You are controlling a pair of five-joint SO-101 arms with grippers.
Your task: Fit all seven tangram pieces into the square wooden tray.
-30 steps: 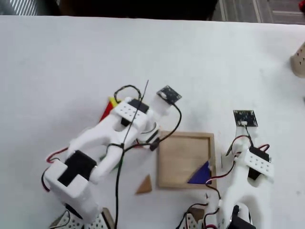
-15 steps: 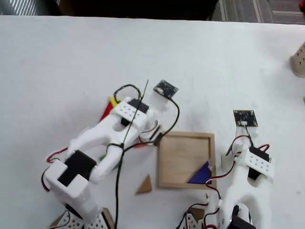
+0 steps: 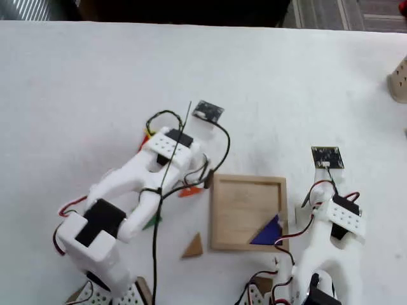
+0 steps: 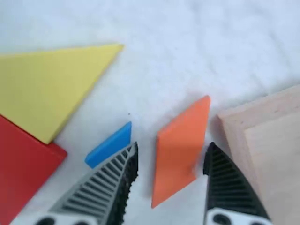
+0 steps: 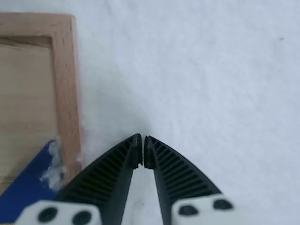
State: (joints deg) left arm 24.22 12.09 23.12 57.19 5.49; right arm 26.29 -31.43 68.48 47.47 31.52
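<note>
We have pulled our left tool back from the wooden tray. It hangs spread astride the orange piece, which lies on the counter just beside the rim, unplaced. Our right tool sits pressed together.

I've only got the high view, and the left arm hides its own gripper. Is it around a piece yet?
Observer: Yes. The left gripper is open, one finger each side of the flat orange parallelogram piece, which lies on the table beside the square wooden tray.
Operator: Anything else close by?
Observer: A light blue piece lies just outside one finger, partly hidden by it.
Operator: And the other arm?
Observer: The right gripper is shut on nothing, above bare table beside the tray.
</note>
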